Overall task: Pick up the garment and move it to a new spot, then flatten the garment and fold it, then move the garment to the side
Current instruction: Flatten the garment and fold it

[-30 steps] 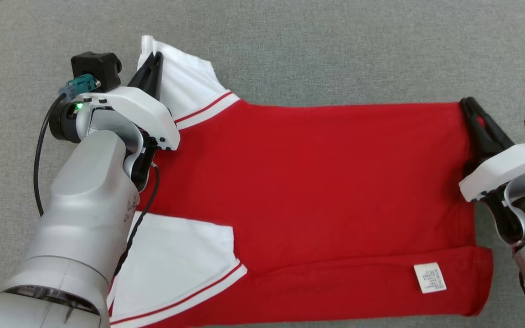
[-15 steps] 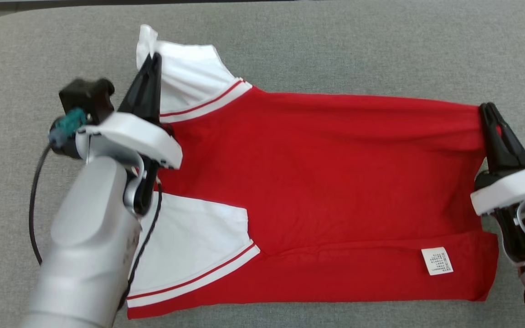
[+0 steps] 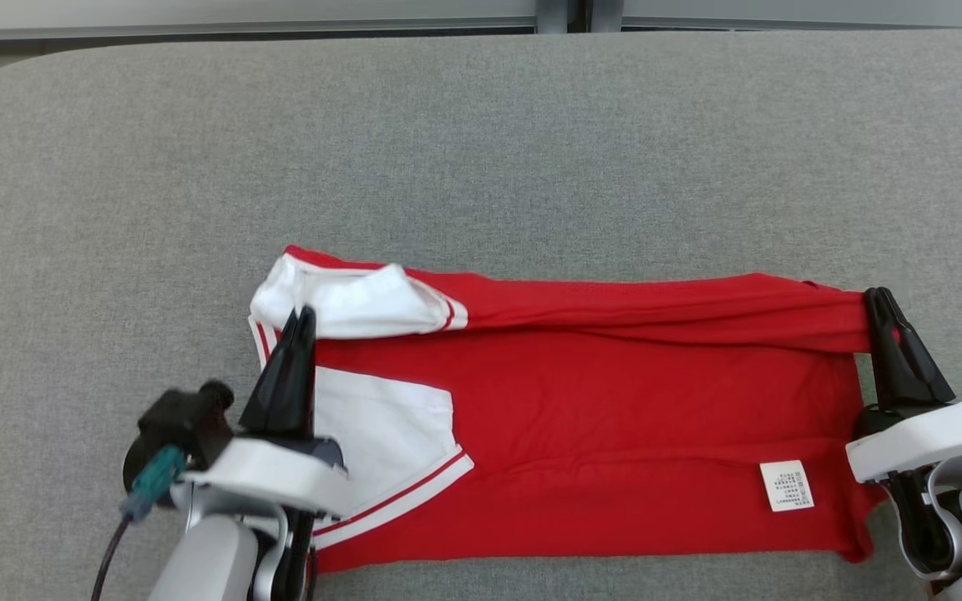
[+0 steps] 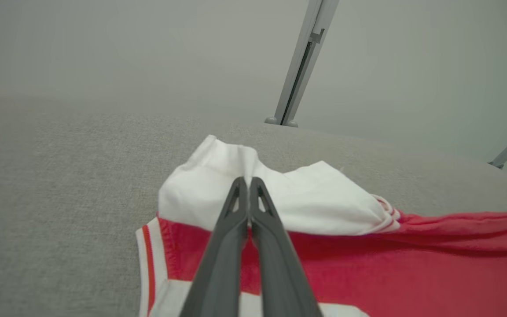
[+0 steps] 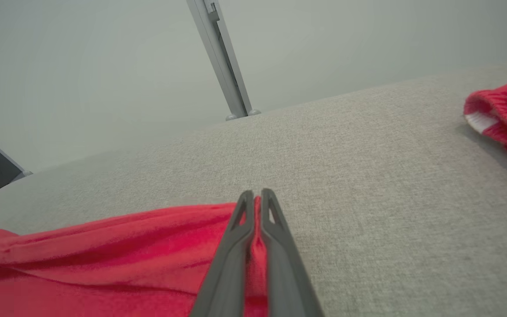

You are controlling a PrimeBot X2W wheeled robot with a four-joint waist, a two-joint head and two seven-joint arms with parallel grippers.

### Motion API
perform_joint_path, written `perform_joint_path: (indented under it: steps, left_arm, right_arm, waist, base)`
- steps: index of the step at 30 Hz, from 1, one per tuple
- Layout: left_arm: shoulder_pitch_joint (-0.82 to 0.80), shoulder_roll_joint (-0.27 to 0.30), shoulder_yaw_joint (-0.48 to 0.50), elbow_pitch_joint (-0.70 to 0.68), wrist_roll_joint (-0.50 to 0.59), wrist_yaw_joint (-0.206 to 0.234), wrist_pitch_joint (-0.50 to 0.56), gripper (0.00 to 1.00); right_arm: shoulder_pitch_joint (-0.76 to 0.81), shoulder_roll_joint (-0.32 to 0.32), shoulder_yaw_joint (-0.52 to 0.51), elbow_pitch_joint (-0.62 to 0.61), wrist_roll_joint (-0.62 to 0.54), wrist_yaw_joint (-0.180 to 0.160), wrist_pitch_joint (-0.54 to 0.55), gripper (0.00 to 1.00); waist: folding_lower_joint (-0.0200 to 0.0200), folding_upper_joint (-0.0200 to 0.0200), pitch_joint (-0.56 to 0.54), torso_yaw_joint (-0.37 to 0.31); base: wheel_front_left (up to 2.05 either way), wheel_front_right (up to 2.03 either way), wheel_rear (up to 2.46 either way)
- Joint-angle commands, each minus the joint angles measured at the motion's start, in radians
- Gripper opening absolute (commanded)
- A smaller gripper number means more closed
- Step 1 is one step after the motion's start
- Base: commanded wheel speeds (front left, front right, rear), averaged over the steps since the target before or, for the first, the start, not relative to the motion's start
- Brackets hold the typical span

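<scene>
At the lower left of the head view, the left gripper points up the frame. Its two dark fingers are pressed together on the sleeve end of the red garment. In the left wrist view the same gripper is clamped where a bunched white sleeve meets red cloth.

The garment lies across the lower middle of the frame on the grey padded surface, long side running left to right. The crumpled white sleeve sits at the garment's upper left corner. A second, flatter white sleeve with red-striped trim lies just below it. Along the top edge the red cloth is gathered into a ridge that runs between the two grippers.

A white care label shows on the lower band towards the right.

At the right edge, the right gripper is clenched on the garment's upper right corner. The right wrist view shows red fabric nipped between its closed fingers. A separate red ribbed cloth lies at that view's right edge.
</scene>
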State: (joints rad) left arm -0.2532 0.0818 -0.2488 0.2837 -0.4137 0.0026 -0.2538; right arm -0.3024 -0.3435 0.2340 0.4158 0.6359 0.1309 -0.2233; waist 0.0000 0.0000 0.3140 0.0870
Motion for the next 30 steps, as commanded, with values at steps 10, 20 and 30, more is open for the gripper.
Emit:
perform_joint_path:
  steps: [10, 20, 30]
  left_arm:
    - [0.232, 0.017, -0.020, -0.166, -0.043, 0.051, 0.120, 0.13]
    - [0.271, 0.028, -0.010, -0.103, -0.076, 0.054, 0.142, 1.00]
    - [0.288, 0.072, 0.022, -0.193, 0.008, 0.115, 0.036, 1.00]
  right_arm:
    - [0.136, 0.037, -0.060, -0.073, -0.057, 0.000, -0.002, 0.00]
    - [0.273, 0.093, -0.112, -0.170, -0.157, 0.000, 0.048, 1.00]
    - [0.373, 0.143, -0.180, -0.383, -0.323, 0.000, 0.057, 1.00]
  waist:
    - [0.0000, 0.0000, -0.043, 0.022]
    - [0.0000, 0.0000, -0.083, 0.008]
    - [0.0000, 0.0000, -0.139, -0.009]
  base:
    - [0.00, 0.00, 0.00]
    - [0.00, 0.00, 0.00]
    - [0.00, 0.00, 0.00]
